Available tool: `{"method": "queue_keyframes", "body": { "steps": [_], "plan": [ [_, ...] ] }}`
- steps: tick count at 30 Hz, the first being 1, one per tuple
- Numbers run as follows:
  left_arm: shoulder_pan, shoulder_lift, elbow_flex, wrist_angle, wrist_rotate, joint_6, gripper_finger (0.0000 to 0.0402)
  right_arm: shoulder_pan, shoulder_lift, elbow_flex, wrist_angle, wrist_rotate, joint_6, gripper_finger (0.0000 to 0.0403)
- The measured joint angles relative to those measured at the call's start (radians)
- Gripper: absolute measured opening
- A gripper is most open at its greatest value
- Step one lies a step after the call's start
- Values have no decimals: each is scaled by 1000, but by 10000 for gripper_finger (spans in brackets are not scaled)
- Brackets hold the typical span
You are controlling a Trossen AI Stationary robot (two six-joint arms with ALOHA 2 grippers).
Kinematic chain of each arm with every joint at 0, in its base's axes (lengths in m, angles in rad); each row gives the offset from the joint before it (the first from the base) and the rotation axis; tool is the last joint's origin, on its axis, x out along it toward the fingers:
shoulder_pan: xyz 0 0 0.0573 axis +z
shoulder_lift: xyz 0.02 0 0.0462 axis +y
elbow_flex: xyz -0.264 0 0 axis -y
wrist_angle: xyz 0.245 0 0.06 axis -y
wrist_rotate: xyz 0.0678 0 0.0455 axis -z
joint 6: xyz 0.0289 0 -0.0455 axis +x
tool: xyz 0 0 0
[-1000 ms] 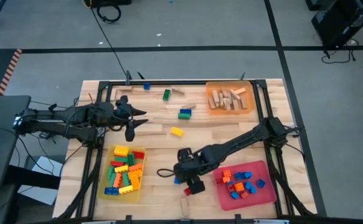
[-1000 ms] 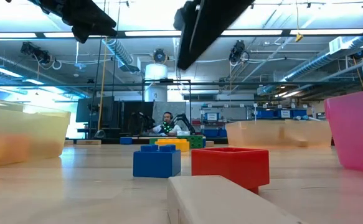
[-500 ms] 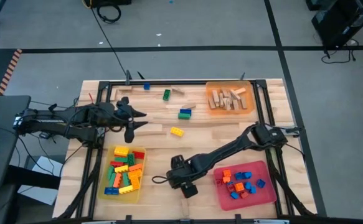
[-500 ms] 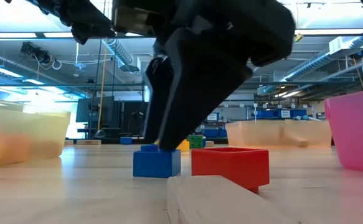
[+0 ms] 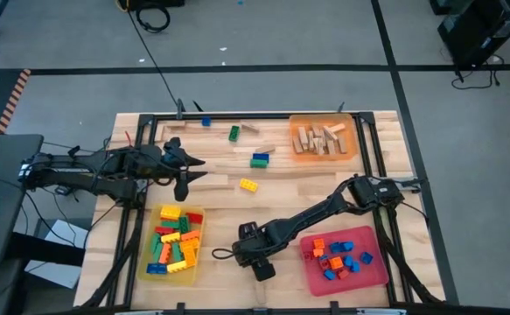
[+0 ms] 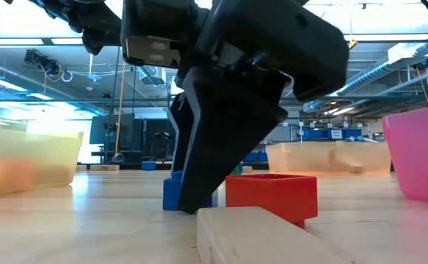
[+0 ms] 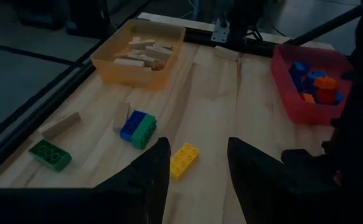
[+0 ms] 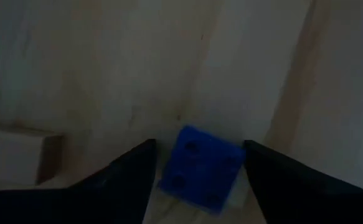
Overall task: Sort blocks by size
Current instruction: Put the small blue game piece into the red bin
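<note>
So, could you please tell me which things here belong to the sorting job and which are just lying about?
Belong to the job:
- small blue block between the right hand's open fingers
- loose yellow block
- green block
- blue-green block
- yellow tray, orange tray, red tray

Just lying about:
- floor cables
- left hand, waiting open over the table

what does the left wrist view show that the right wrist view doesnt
Only the left wrist view: the orange tray of wooden pieces, the red tray, a yellow brick, a blue and green brick and a green brick. Only the right wrist view: a small blue brick between the right gripper's open jaws, and the end of a wooden piece. Both show the bare wooden table.
</note>
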Motion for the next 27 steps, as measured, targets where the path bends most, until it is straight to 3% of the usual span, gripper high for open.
{"method": "queue_keyframes", "body": {
  "steps": [16,21,27],
  "plan": [
    [0,0,0,4,7,0,167,-1,-3,6,-32,-3,19,71],
    [0,0,0,4,6,0,167,-3,-2,42,-117,11,54,71],
    [0,0,0,4,6,-1,167,-8,-2,72,-158,21,38,113]
  ]
}}
